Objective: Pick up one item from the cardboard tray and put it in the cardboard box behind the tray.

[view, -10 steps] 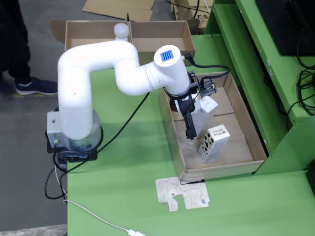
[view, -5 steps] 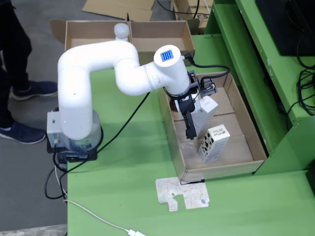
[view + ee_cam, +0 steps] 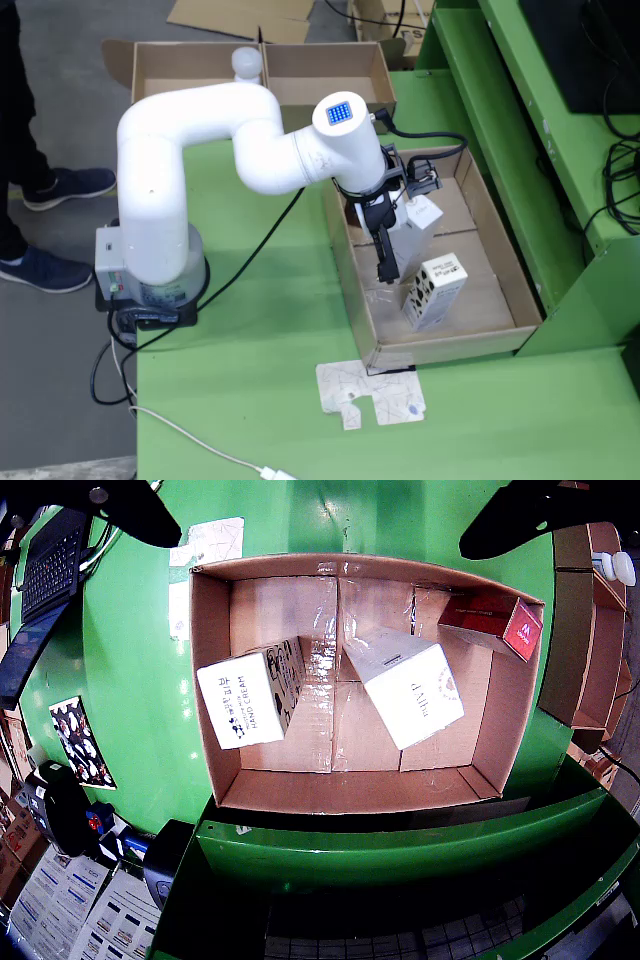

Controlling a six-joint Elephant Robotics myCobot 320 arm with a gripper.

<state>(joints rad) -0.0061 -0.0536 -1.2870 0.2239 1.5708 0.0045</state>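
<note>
- Fixed view: we see the white arm (image 3: 250, 140) reaching over the cardboard tray (image 3: 520, 290) on the green table (image 3: 270, 330); its claw (image 3: 385, 262) hangs above the tray, dark fingers pointing down.
- Three items stand in the tray: a plain white carton (image 3: 412, 685) just beside the claw, a white carton with black figures (image 3: 250, 692) nearer the tray's front end, and a red carton (image 3: 495, 623) in one corner, seen best from the claw camera.
- Key relation: in the claw camera the plain white carton sits near the frame's centre, a little right, so we judge it the nearest target; its long axis points up from the tray floor.
- Claw state: the dark finger tips (image 3: 520, 515) appear far apart at the upper frame corners, spread wide, holding nothing.
- Destination: the cardboard box (image 3: 265, 72) lies beyond the tray's far end, well apart.
</note>
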